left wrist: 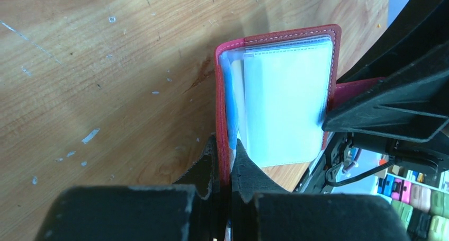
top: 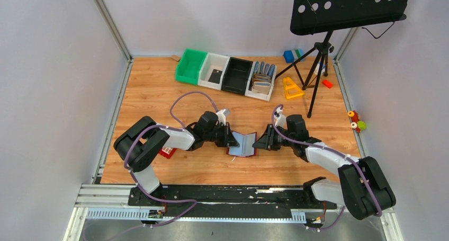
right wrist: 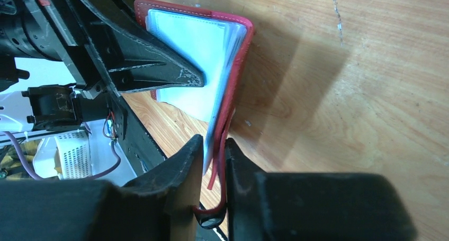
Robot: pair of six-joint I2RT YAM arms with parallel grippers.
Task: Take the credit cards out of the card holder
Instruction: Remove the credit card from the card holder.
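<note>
Reaching inward, low | left hand (left wrist: 229,164) clamped on card holder (left wrist: 286,108); right hand (right wrist: 214,156) seemingly clamped too

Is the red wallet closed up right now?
No, the card holder is open like a book, with the left gripper and right gripper each pinching a cover.

The right gripper (right wrist: 214,145) pinches the right edge of the red holder (right wrist: 238,66), which stands open on the wooden table (right wrist: 344,92). The left gripper (right wrist: 182,74) reaches in from the left, its black tip apparently touching the pale sleeves (right wrist: 185,39) inside
</note>
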